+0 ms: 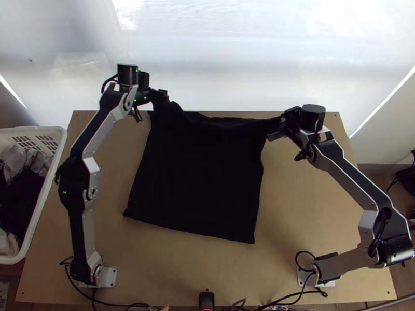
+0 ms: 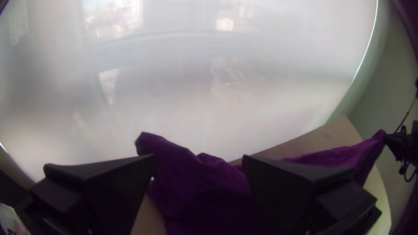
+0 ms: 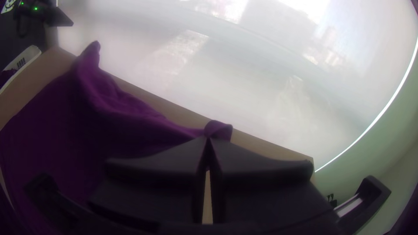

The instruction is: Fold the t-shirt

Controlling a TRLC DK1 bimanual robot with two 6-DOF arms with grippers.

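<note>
The black t-shirt lies mostly spread on the table, purple in the wrist views; its far edge is lifted and bunched. My left gripper is at its far left corner. In the left wrist view that gripper is open, with a raised peak of the shirt between and beyond its parted fingers. At the far right corner is my right gripper. The right wrist view has this gripper shut on the shirt's corner, a small tuft of fabric poking out past the tips.
A white basket holding clothes stands by the table's left edge. Bare wood of the table shows right of the shirt and in front of it. A pale translucent sheet rises behind the far edge.
</note>
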